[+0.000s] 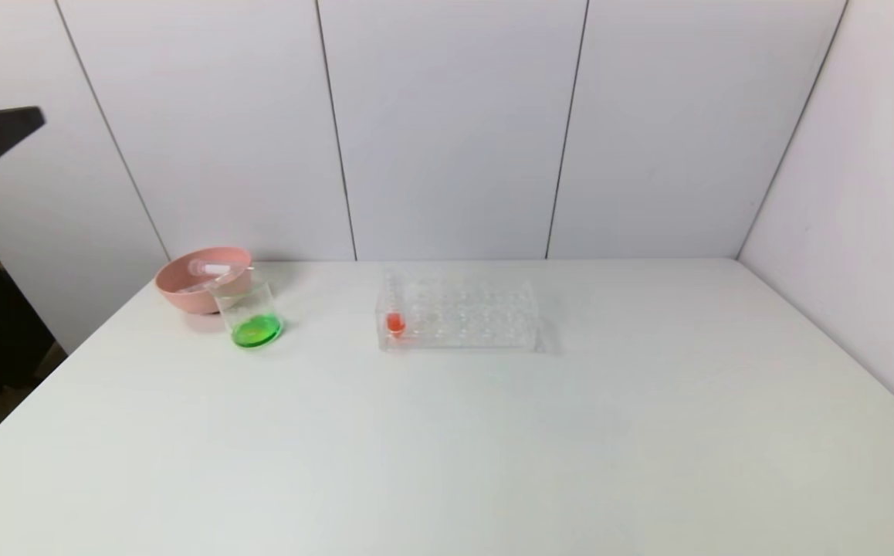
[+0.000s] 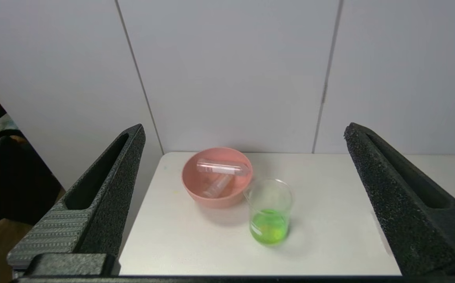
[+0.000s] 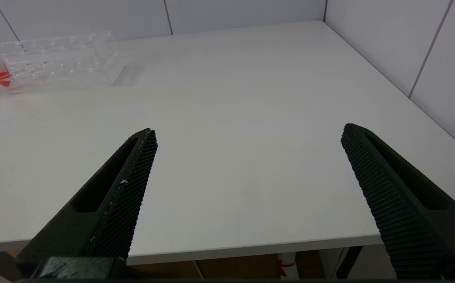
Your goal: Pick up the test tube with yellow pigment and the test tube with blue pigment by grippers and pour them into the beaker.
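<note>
At left of the head view, the beaker (image 1: pixel 250 316) holds green liquid beside a pink bowl (image 1: pixel 184 289); left hand (image 2: pixel 247 133) and right hand (image 3: pixel 247 133) hang spread wide, holding nothing.

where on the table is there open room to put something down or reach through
The white table is bare in front of the tube rack and to its right toward the wall. It is crowded at the far left, where the beaker stands against the pink bowl.

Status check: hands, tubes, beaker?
Left hand open, pulled back off the table's left end; right hand open over the near edge. Small clear glass beaker holds green liquid. Two empty clear tubes in pink round bowl. Nothing obstructing.
</note>
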